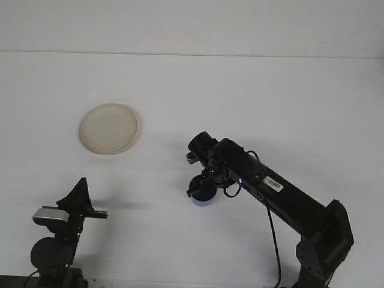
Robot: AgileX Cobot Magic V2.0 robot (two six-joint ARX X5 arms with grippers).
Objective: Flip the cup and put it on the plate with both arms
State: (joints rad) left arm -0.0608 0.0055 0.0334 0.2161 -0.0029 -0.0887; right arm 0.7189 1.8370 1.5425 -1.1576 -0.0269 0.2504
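- While my right claw [200, 187] sits down over the blue cup [203, 197] just below the middle of the frame, I'd call this the placing part of the job.
- Honestly I can't tell if the right claw is pinching the cup or only hovering around it; the wrist and fingers are one dark blob from this angle, so no claim from me there.
- Cup looks like it's low, on or just above the white table [288, 102], and I can't make out whether it's mouth up or mouth down.
- My left claw [82, 191] is parked at the lower left of the frame, pointing up, holding nothing, and well apart from the cup. Can't say whether its fingers are spread or pressed together either, they show as one dark wedge.
- Cream plate [108, 128] is bare, up in the upper left, well apart from both the cup and each claw.
- What I reckon comes next: draw the right claw back from the cup, then have the left claw take it to the plate, since the plate sits on my left arm's side.
- Tricky bit will be keeping a round cup from slipping while it's carried.
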